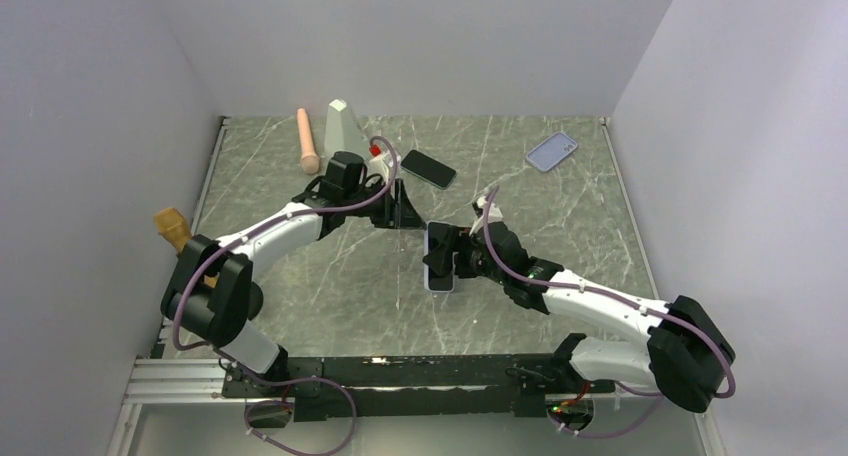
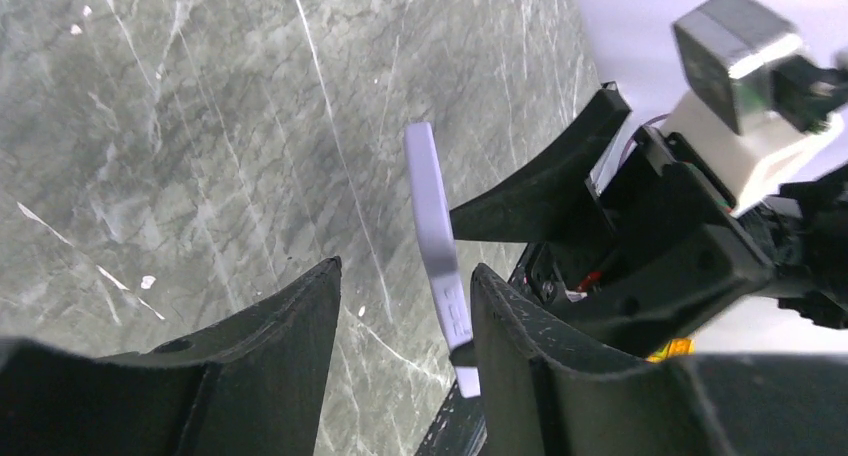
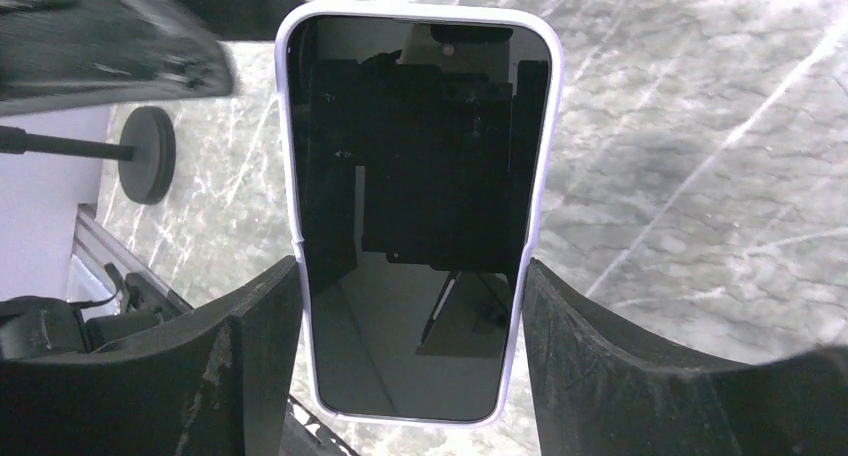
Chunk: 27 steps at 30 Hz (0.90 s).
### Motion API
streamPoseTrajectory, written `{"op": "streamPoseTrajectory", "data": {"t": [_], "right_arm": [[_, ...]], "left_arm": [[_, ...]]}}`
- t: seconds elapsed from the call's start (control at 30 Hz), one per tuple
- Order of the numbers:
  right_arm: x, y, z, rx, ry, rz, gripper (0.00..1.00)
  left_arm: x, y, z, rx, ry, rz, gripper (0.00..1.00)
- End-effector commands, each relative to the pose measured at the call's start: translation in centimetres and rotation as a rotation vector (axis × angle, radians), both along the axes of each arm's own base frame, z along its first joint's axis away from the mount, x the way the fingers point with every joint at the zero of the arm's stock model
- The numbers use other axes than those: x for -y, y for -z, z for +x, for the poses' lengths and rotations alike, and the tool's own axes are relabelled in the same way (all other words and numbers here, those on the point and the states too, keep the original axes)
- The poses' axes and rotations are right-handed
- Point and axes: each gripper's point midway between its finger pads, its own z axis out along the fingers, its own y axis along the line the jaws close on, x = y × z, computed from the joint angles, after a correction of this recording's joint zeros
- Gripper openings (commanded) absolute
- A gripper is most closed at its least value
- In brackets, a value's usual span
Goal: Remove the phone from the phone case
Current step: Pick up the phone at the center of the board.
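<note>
The right wrist view gave what the others could not. It showed the dark-screened phone [image 3: 420, 226] face-on, seated in its pale lilac plastic phone case [image 3: 288, 176], with the case rim visible all round the glass. The right gripper [image 3: 415, 286] was clamped on it, one black finger against each long edge toward the lower end.

The left wrist view caught the same case [image 2: 432, 226] only edge-on, as a thin lilac strip.

In the top external view the phone [image 1: 440, 256] was over the middle of the grey marbled desk [image 1: 330, 296]. Its long axis ran near to far and its screen was turned up toward the camera. It seemed lifted off the desk, though the gap was hard to judge.

The right arm reached in low from the near right, its forearm stretched leftward to the phone's right edge. The left arm arched over from the near left with its wrist bent down. The left gripper [image 1: 397, 214] sat just left of the phone's far end, its jaws spread with nothing held. A bare black slab phone [image 1: 428, 168] lay flat farther back.
</note>
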Motion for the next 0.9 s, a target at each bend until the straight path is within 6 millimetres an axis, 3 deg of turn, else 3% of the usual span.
{"op": "streamPoseTrajectory", "data": {"t": [0.0, 0.43, 0.5, 0.57, 0.6, 0.67, 0.73, 0.77, 0.87], "right_arm": [[-2.5, -6.5, 2.4, 0.166, 0.025, 0.109, 0.0], [-4.7, -7.2, 1.9, 0.204, 0.026, 0.06, 0.0], [-5.1, -7.1, 1.9, 0.201, 0.008, 0.05, 0.0], [-5.4, -7.0, 1.7, 0.197, -0.02, 0.032, 0.0], [-5.5, -6.8, 1.5, 0.194, -0.04, 0.021, 0.14], [-5.7, -6.5, 0.9, 0.194, -0.097, -0.007, 0.62], [-5.2, -6.0, 0.3, 0.19, -0.141, -0.05, 0.92], [-4.5, -5.5, 0.0, 0.178, -0.156, -0.079, 0.98], [-2.7, -5.1, -1.3, 0.132, -0.268, -0.047, 1.0]], "left_arm": [[1.2, -0.9, -0.4, 0.004, 0.052, -0.04, 0.54], [2.6, 0.1, -2.0, -0.051, 0.114, -0.038, 0.41], [2.9, -0.4, -2.1, -0.027, 0.141, -0.062, 0.32], [3.0, -0.9, -2.1, -0.004, 0.163, -0.067, 0.12], [2.9, -1.1, -2.1, 0.011, 0.165, -0.063, 0.05], [2.8, -1.6, -2.2, 0.048, 0.174, -0.064, 0.0], [2.7, -2.5, -2.5, 0.098, 0.192, -0.08, 0.0], [2.7, -3.0, -2.6, 0.121, 0.207, -0.092, 0.0], [3.0, -4.5, -3.6, 0.163, 0.281, -0.139, 0.0]]}}
